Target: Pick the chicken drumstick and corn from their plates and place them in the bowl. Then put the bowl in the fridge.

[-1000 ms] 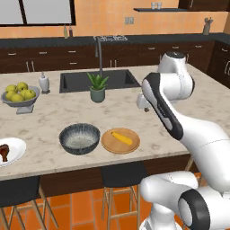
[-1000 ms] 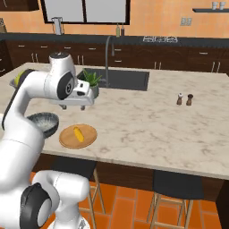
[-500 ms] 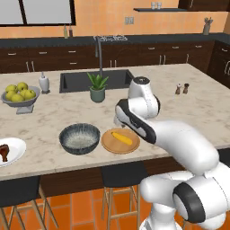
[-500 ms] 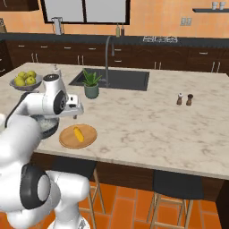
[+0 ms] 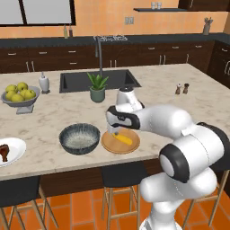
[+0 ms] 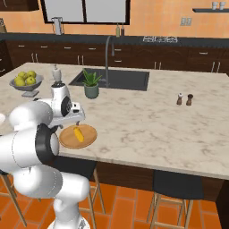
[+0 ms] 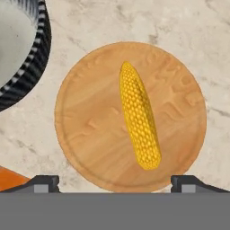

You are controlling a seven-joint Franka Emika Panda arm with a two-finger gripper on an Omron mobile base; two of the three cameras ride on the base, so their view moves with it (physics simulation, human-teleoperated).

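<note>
Gripper [image 7: 115, 183] poised with its fingers spread wide and nothing between them, looking straight down on the corn [image 7: 139, 121], which lies alone on the wooden plate [image 7: 90, 134]. That stance suggests a descent onto the cob is the step in hand, though the cob runs at a slant across the hand view, so the wrist may need a slight turn for the fingers to straddle its narrow width.

Behind the scene, the marble island counter [image 5: 188, 96] carries everything the job needs along its near edge, within the arm's reach. A sink [image 5: 81, 81] is set into the counter's far side, with a potted plant [image 5: 97, 87] standing just in front of it. To the far left sits a pedestal bowl of yellow-green fruit [image 5: 19, 95], no part of the task.

Next in size, the dark speckled bowl [image 5: 79, 138] waits just beside the wooden plate, its rim close to the plate's edge but apart from it; that closeness should make the carry from plate to bowl a short one. It appears empty, so neither food item has been delivered.

At the counter's left edge, the white plate [image 5: 15, 148] holds the chicken drumstick [image 5: 4, 151], well apart from the gripper and untouched.

Smallest of all, a pair of salt and pepper shakers [image 5: 182, 88] stands off to the right, clear of the work.
</note>
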